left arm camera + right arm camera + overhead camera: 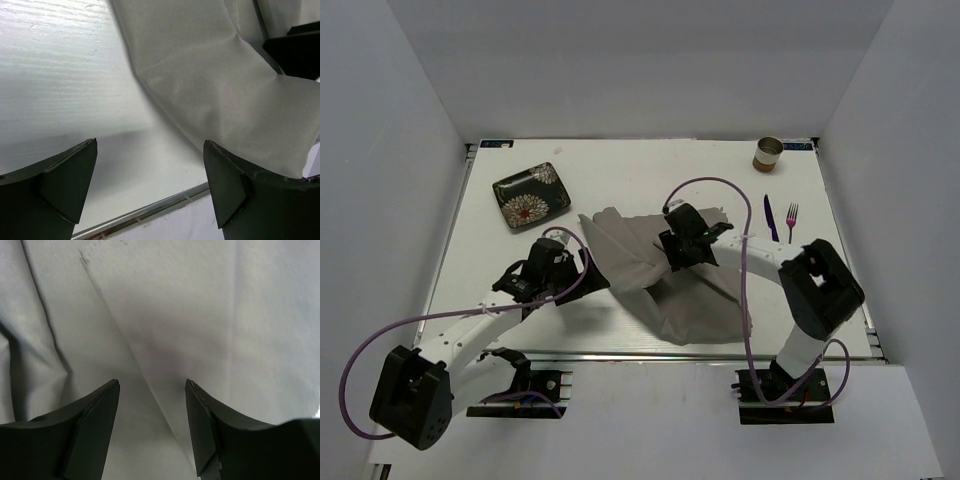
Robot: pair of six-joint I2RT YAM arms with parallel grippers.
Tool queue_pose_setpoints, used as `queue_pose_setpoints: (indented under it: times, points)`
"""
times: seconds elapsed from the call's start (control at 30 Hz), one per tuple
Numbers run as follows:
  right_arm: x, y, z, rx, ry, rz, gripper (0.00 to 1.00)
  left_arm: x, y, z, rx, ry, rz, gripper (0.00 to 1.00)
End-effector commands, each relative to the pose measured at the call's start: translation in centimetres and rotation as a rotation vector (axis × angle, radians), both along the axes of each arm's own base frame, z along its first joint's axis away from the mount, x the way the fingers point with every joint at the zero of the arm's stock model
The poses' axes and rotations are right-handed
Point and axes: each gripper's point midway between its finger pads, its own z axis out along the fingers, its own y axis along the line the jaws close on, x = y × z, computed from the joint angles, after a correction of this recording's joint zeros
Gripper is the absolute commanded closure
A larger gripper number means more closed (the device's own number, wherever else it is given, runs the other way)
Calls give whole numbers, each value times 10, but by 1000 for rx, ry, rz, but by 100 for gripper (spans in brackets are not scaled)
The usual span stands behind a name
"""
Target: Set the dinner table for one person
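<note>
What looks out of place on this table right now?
The grey placemat stands out. It lies crumpled and folded over itself, skewed across the middle of the table instead of flat. The plate, cup, knife and fork sit off to the sides and look fine.

The cloth (660, 290) lies on the middle of the table (620, 165) and reaches its near edge. My right gripper (152, 382) is above the cloth's middle. My left gripper (150, 145) is above bare table just left of the cloth's left edge, near the table's near edge. The plate (531, 195) lies behind and left of the cloth. The cup (768, 153) stands at the far right corner. In front of the cup and right of the cloth, the knife (771, 218) lies just left of the fork (791, 222).
</note>
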Motion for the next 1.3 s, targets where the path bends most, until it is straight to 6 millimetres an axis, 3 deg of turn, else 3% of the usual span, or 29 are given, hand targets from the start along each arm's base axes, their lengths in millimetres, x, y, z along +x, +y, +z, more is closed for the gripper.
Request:
queue_pose_setpoints:
  times: [0.0,0.03,0.17,0.23,0.27,0.57,0.73,0.8,0.83,0.93,0.97,1.0,1.03,1.1,1.2,1.27]
  points:
    - [20,11,7,-62,-47,43,39,1,7,16,30,-33,11,4]
    - [19,8,-6,-106,-15,44,39,0,8,20,29,-43,10,4]
    - [35,8,-12,-163,-28,19,45,-4,12,22,50,-36,1,3]
    - [41,5,-12,-173,-38,3,89,-5,12,24,57,-38,-6,3]
    - [44,2,-11,-185,-51,-11,100,-6,13,24,63,-38,-10,3]
    - [65,-2,29,-146,-137,-60,100,-7,12,23,67,-37,-30,3]
    - [89,-33,31,-153,-115,-169,100,-7,13,28,64,-47,-28,3]
    - [98,-53,36,-154,-118,-254,100,-7,15,31,69,-53,-22,3]
    - [107,-74,42,-174,-141,-325,100,-8,16,32,73,-55,-19,3]
    - [109,-104,54,-224,-136,-444,100,-9,19,34,83,-58,-13,3]
    - [117,-112,70,-232,-166,-488,89,-9,20,36,87,-61,-9,3]
    - [118,-115,78,-230,-173,-507,62,-11,23,35,97,-53,-2,3]
    - [114,-118,83,-235,-171,-523,11,-10,24,37,100,-57,4,3]
    - [110,-109,97,-178,-181,-501,11,-9,27,36,114,-51,29,3]
    - [85,-53,94,59,-88,-308,12,-6,34,37,131,-36,89,3]
    - [69,-31,86,110,-45,-251,15,-4,41,39,148,-21,153,3]
